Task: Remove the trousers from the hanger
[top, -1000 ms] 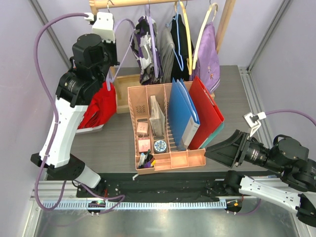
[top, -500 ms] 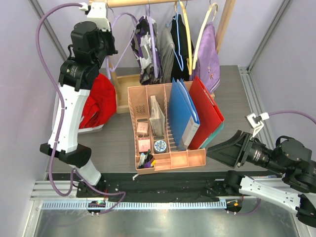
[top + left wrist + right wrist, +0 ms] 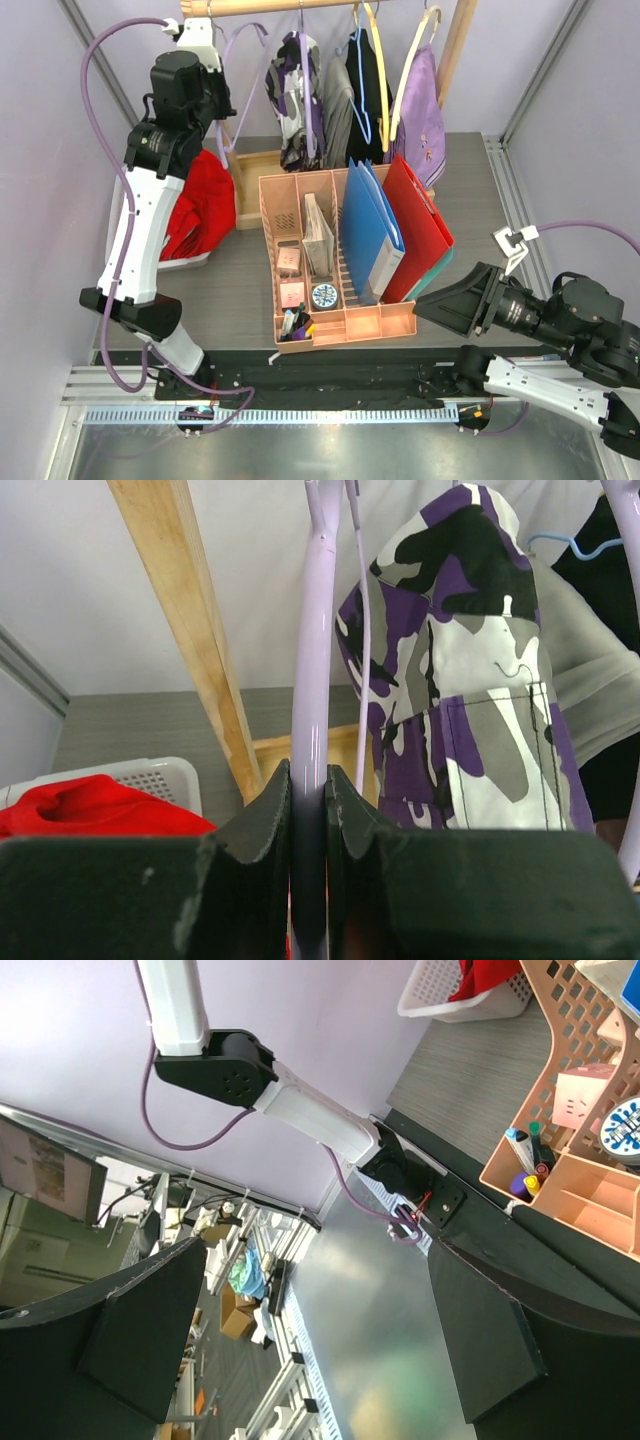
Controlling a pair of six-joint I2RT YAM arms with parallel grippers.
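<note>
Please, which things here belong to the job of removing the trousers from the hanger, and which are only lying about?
Job: red trousers, in the white basket; lavender hanger, clamped in the left gripper.
Lying about: pink organiser, blue folder, red folder, patterned garment, lilac garment.

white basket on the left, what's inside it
The bright red trousers lie bunched in the white basket, rising above its rim. Anything under them and the basket floor are hidden by the fabric.

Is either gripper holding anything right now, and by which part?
The left gripper is clamped on the lavender hanger, on one of its thin bars. The right gripper is open and empty.
</note>
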